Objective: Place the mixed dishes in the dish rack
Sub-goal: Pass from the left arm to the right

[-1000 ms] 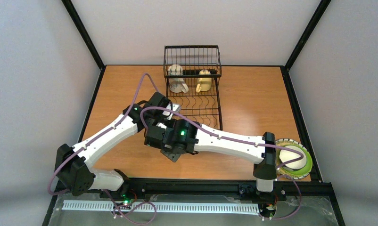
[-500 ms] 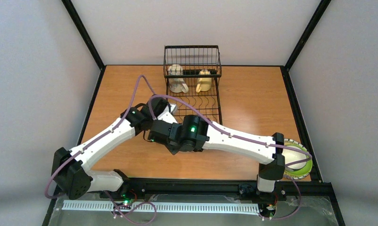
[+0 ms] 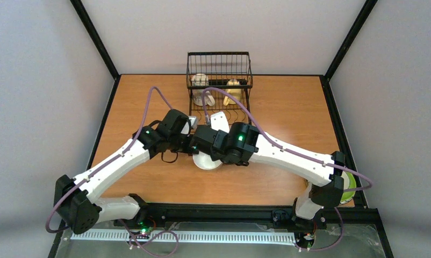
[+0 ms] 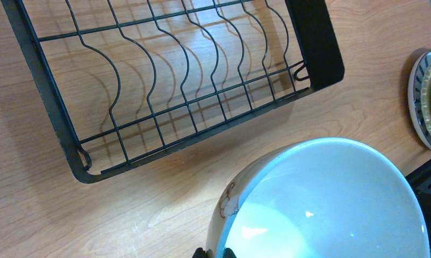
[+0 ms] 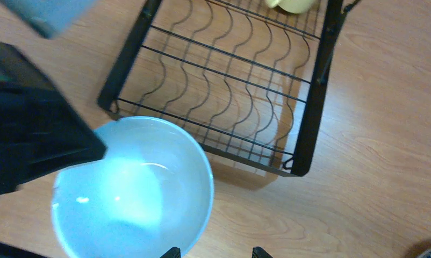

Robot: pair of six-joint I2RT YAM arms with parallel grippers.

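Right hand point(image 5: 215, 252) swung forward over wooden table point(image 3: 288, 107) between grey walls point(image 3: 36, 80).

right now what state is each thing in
white bowl, tilted, rim pinched by left claw
left claw, shut on the white bowl
right claw, open beside the bowl
dish rack, plate slots empty
white mug, in the rack's basket
cream-yellow mug, in the rack's basket
lime-green plate, unracked, table's right edge

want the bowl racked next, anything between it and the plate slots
Nothing visible: bare table separates the white bowl from the dish rack, whose near slots are empty. The right gripper hovers open beside the bowl.
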